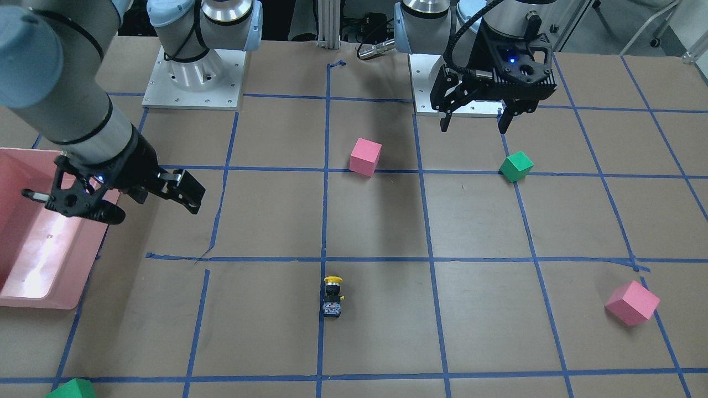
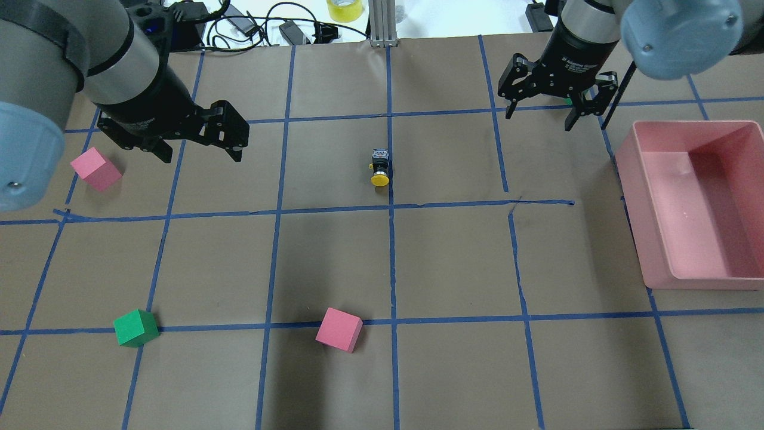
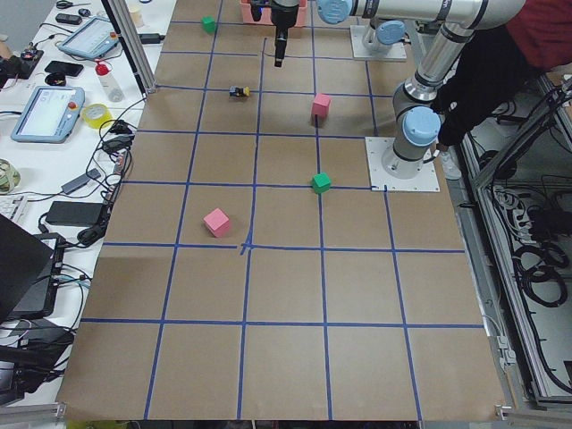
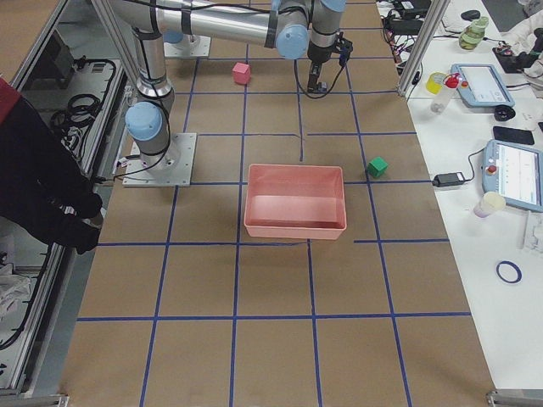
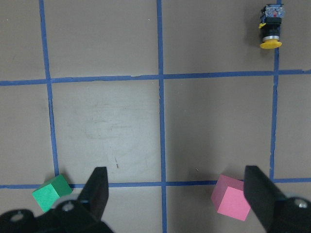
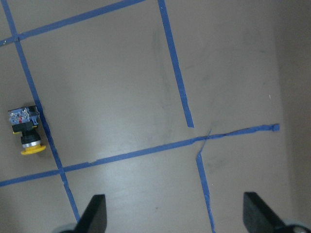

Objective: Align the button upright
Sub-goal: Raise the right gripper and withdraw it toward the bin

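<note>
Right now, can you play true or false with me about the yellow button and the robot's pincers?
1. The button lies on its side on the table. True.
2. The left pincer and the right pincer are both open. True.
3. The left pincer holds the button. False: it holds nothing and is well apart from the button.
4. A pink cube sits in the pink bin. False: the near pink cube and the far pink cube lie on the table, outside the pink bin.
</note>
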